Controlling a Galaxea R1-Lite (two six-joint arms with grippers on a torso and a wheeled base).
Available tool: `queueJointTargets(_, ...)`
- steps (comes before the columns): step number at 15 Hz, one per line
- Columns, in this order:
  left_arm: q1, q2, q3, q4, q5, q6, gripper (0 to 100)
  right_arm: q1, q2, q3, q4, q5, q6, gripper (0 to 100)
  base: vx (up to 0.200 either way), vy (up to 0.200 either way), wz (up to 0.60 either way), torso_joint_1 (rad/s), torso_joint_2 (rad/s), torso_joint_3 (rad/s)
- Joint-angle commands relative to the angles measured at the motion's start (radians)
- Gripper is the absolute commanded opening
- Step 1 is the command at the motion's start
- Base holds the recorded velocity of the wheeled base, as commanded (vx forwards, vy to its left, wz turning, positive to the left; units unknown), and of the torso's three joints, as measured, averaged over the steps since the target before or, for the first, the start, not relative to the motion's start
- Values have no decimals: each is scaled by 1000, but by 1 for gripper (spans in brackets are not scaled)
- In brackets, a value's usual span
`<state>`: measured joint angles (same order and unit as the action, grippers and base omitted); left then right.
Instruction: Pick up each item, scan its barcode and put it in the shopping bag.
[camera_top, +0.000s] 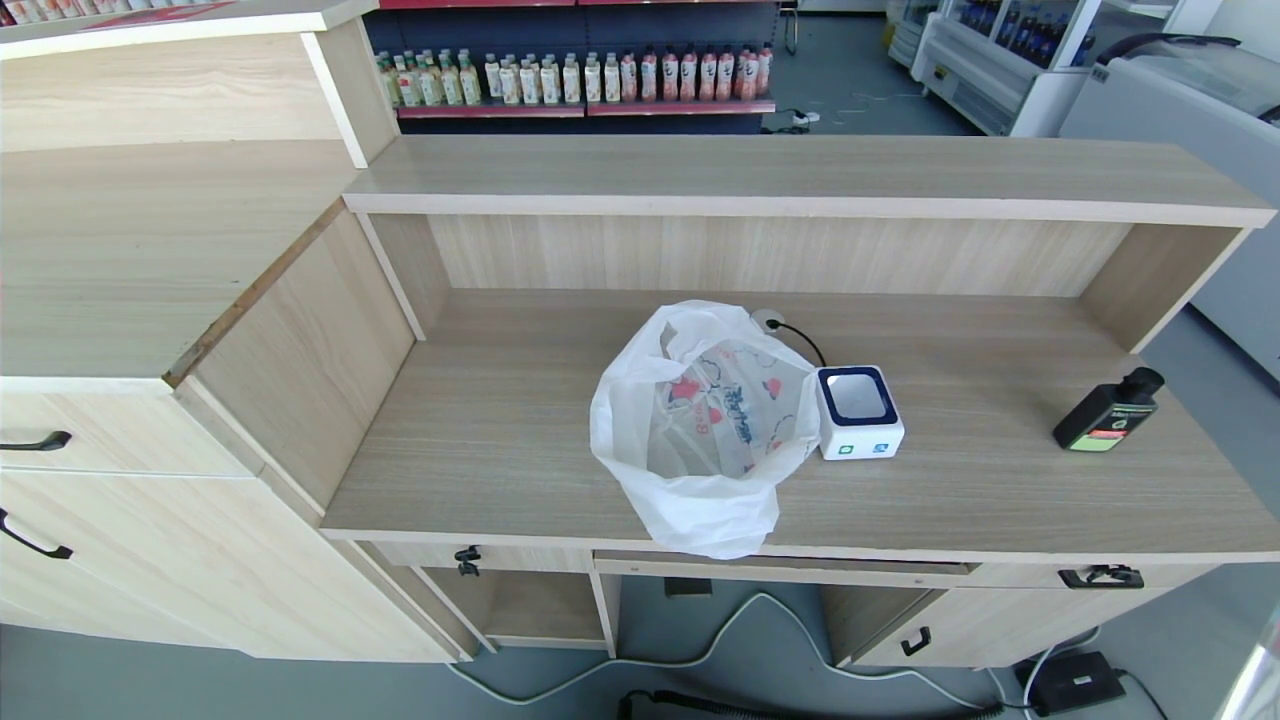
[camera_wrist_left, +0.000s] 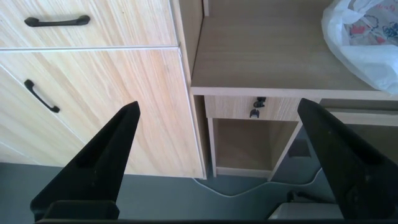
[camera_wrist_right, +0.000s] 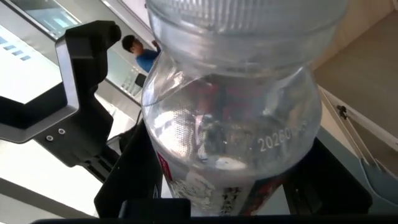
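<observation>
Head view: wood counter (camera_top: 1000, 470) w/ bag (camera_top: 690, 500), scanner (camera_top: 858, 410), shelves (camera_top: 590, 105) behind.

Before me the wooden counter (camera_top: 500, 430) holds the open shopping bag (camera_top: 640, 430) at its front edge, the scanner (camera_top: 858, 410) just beside it, and a black bottle (camera_top: 1108, 412) standing well off to my right.

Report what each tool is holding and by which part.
Right tool grips a clear plastic bottle around its labelled body. Left tool is open and holds nothing.
</observation>
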<state>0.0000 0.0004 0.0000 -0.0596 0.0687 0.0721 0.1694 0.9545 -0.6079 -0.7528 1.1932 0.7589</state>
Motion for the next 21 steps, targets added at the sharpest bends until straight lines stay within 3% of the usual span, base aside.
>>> queueJointTargets(1, 0, 0, 0, 0, 0, 0, 100, -1, -3, 0, 0, 0, 0, 0, 0, 0, 0, 0, 0, 0)
queueJointTargets(8, 0, 0, 0, 0, 0, 0, 100, -16, -8, 2, 1, -1, 2, 0, 0, 0, 0, 0, 0, 0)
queueJointTargets(10, 0, 0, 0, 0, 0, 0, 100, -80, 13, 36, 1, -10, -44, 0, 0, 0, 0, 0, 0, 0)
queueJointTargets(13, 0, 0, 0, 0, 0, 0, 100, -275, 67, 148, 1, -90, -283, 0, 0, 0, 0, 0, 0, 0)
queueJointTargets(14, 0, 0, 0, 0, 0, 0, 100, -286, 76, 152, 1, -109, -302, 0, 0, 0, 0, 0, 0, 0)
queueJointTargets(15, 0, 0, 0, 0, 0, 0, 100, -326, 168, 161, 4, -330, -483, 0, 0, 0, 0, 0, 0, 0)
queueJointTargets(17, 0, 0, 0, 0, 0, 0, 100, -367, 283, 154, 13, -666, -731, 0, 0, 0, 0, 0, 0, 0)
queueJointTargets(19, 0, 0, 0, 0, 0, 0, 100, -418, 356, 160, 6, -886, -952, 0, 0, 0, 0, 0, 0, 0)
queueJointTargets(21, 0, 0, 0, 0, 0, 0, 100, -496, 425, 158, -46, -978, -1072, 0, 0, 0, 0, 0, 0, 0)
